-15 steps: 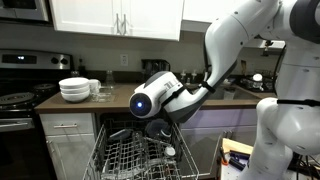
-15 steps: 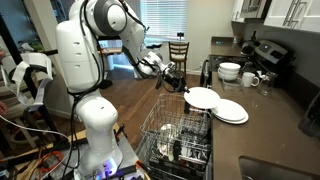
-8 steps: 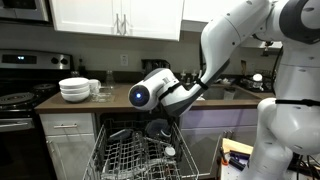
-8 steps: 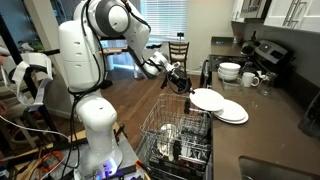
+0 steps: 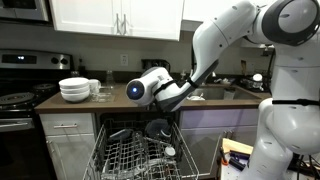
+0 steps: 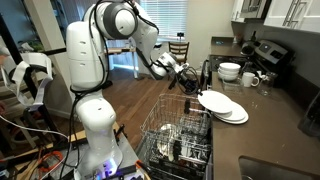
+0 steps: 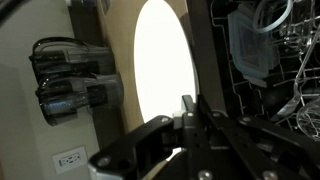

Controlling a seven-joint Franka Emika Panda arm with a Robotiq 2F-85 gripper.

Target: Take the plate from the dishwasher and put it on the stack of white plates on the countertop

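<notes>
My gripper [image 6: 190,87] is shut on the rim of the small white plate [image 6: 214,100], which it holds tilted just above the low stack of white plates [image 6: 234,114] on the dark brown countertop [image 6: 270,130]. In the wrist view the plate [image 7: 165,70] fills the middle, with my dark fingers [image 7: 190,112] clamped on its edge. The open dishwasher, with its grey wire racks, shows below in both exterior views [image 6: 175,135] [image 5: 135,155]. In an exterior view the arm's wrist [image 5: 150,88] hides the plate and the low stack.
A pile of deep white bowls [image 5: 74,90] [image 6: 229,71] and mugs [image 6: 250,79] stand farther along the counter. A dark grey round dish [image 5: 158,128] stands in the rack. A stove [image 5: 15,100] is beyond the bowls. The robot's white base [image 6: 95,130] stands beside the dishwasher.
The arm has carried the plate a short way sideways, from the counter edge to just above the low stack. The gripper has stayed shut on it.
</notes>
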